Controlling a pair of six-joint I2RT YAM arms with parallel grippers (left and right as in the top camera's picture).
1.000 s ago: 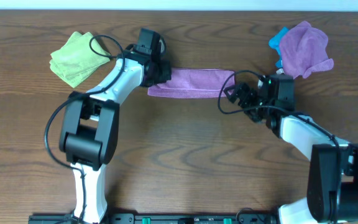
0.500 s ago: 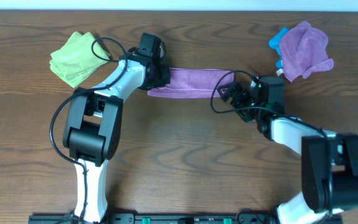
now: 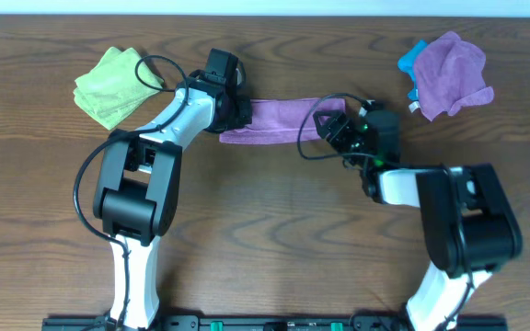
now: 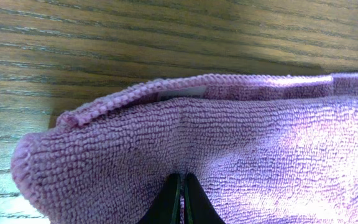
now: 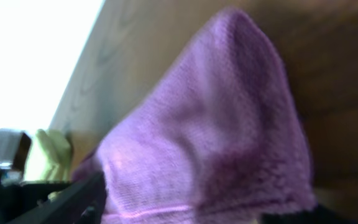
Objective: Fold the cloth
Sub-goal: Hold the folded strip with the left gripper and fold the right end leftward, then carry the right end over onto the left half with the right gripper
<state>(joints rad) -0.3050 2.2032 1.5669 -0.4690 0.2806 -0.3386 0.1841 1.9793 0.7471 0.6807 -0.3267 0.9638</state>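
Toward 12 o'clock of the table [image 3: 265, 239] centre, the purple cloth [image 3: 283, 119] lies as a narrow band running 9-to-3. Left gripper [image 3: 236, 115] is at its 9 o'clock end, jaws pinched tight on the fabric; the left wrist view shows the tips together with pile bulging round them. Right gripper [image 3: 333, 125] is at the 3 o'clock end, closing on it: the right wrist view shows that end lying on the wood, fingers mostly hidden. Green cloth [image 3: 109, 85] sits at 10 o'clock. Crumpled purple rag [image 3: 451, 72] is at 2 o'clock, with a blue item [image 3: 415, 52] touching its 10 o'clock edge.
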